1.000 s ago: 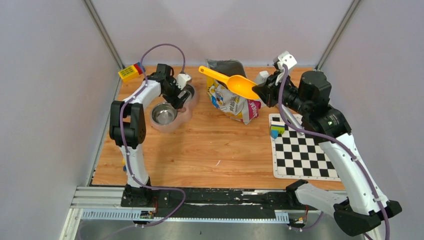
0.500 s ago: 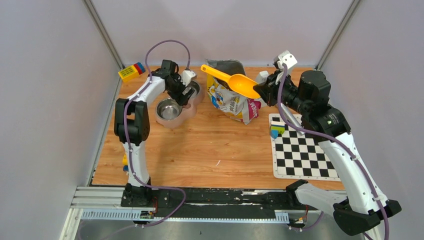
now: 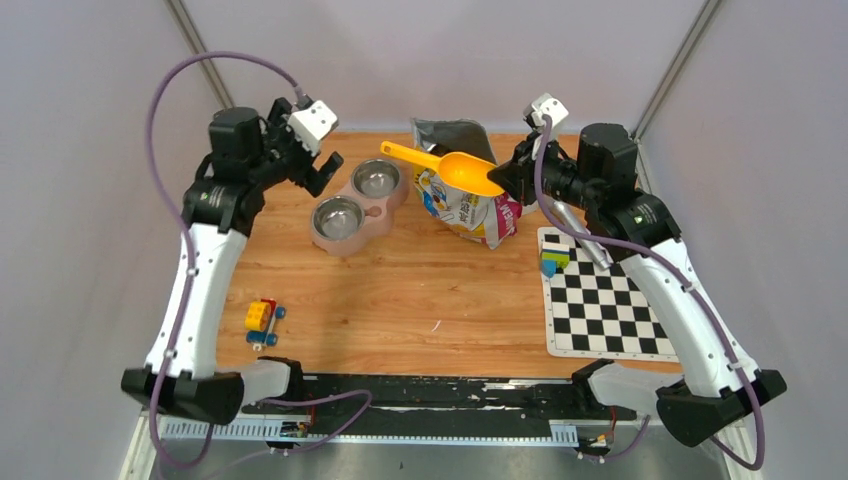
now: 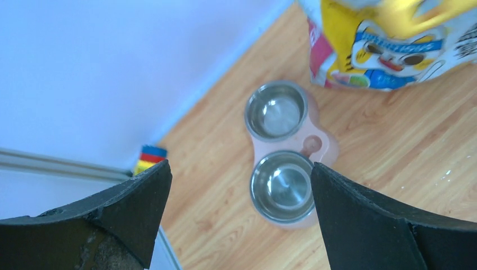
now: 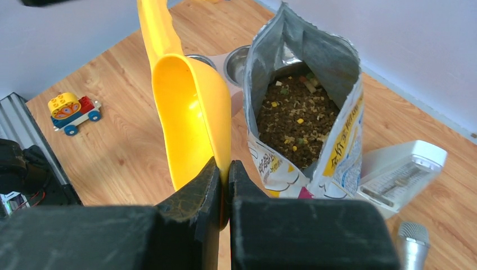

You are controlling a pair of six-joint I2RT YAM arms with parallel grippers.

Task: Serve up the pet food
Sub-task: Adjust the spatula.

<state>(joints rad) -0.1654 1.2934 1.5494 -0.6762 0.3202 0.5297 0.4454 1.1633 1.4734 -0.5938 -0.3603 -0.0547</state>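
The pet food is brown kibble inside the open yellow-and-white cat bag, standing at the table's back middle. My right gripper is shut on the rim of the empty yellow scoop, held above the bag; in the right wrist view the scoop is just left of the bag mouth. The pink double steel bowl sits left of the bag with both cups empty, also in the left wrist view. My left gripper is open and empty, raised left of the bowl.
A checkerboard mat with a coloured block lies at the right. A toy car is near the front left. A white device and a microphone lie right of the bag. Blocks sit at the back-left corner.
My left arm moved away from the bowl, rose and pulled back to the left with its jaws open. The bowl stays nearer the bag. My right arm shifted the scoop slightly left.
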